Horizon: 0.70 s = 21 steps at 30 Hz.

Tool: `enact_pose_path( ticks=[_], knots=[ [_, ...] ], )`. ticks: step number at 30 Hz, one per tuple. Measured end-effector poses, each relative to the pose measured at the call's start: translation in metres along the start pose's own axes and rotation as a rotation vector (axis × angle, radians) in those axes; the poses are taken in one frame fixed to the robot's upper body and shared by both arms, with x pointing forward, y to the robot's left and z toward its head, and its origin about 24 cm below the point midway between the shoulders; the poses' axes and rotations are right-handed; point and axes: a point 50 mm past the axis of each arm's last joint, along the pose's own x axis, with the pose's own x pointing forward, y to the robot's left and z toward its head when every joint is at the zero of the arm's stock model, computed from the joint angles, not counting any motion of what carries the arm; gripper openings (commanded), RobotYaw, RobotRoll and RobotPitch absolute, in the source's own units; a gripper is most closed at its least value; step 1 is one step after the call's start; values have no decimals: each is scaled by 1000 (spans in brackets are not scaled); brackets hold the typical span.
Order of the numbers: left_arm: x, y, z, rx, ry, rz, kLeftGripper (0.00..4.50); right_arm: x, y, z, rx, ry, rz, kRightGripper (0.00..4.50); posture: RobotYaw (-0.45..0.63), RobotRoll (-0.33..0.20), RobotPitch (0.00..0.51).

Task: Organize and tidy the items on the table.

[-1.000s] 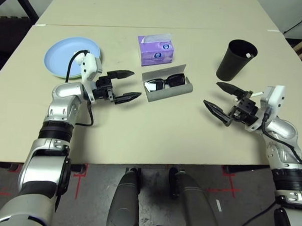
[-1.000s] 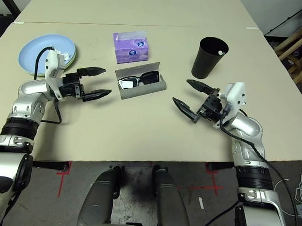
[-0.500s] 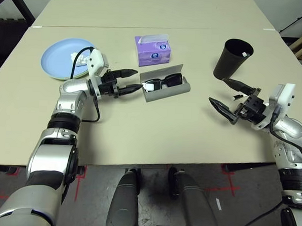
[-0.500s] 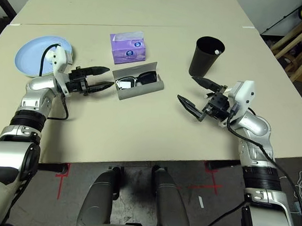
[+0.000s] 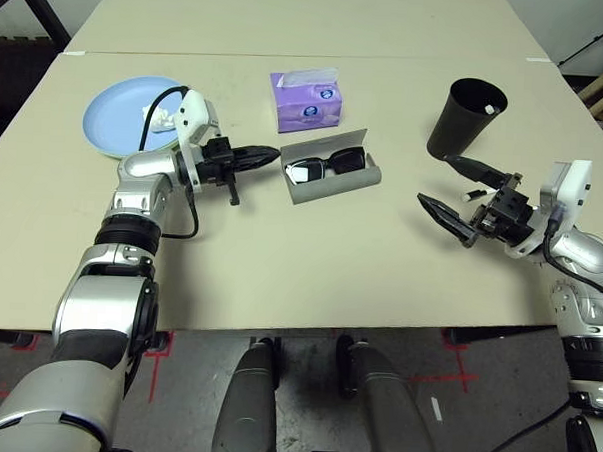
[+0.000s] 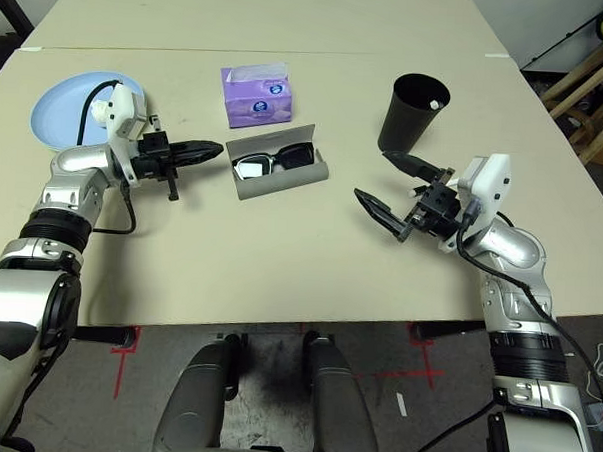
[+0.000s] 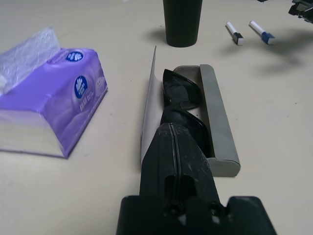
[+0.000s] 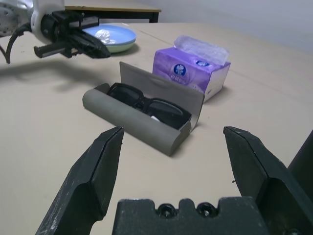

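While lid stands open, grey case (image 5: 332, 176) cradles black sunglasses (image 5: 327, 165).

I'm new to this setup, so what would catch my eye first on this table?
Mid-table, black sunglasses lie in an open grey glasses case, with the shut left gripper pointing at them. Behind sits a purple tissue box; the right gripper is open near the black cup.

Beige table (image 5: 310, 256). Light blue plate (image 5: 116, 113) stacked on a pale green plate (image 5: 112, 155), with a white tissue wad (image 5: 158, 116). Purple tissue box (image 5: 309, 99) with white-and-blue roundels. Black sunglasses (image 5: 326, 164) in a grey case (image 5: 333, 182). Black cup (image 5: 465, 119). White pens (image 7: 249, 32), one dark-tipped, one blue-tipped.
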Motion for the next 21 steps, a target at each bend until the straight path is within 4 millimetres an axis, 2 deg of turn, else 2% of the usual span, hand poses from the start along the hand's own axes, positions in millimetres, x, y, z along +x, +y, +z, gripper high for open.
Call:
enact_pose_path(
  ticks=[21],
  knots=[
    [11, 14, -3, 12, 87, 208, 46, 6, 6, 13, -6, -13, 21, 4500, 50, 0, 222]
  ],
)
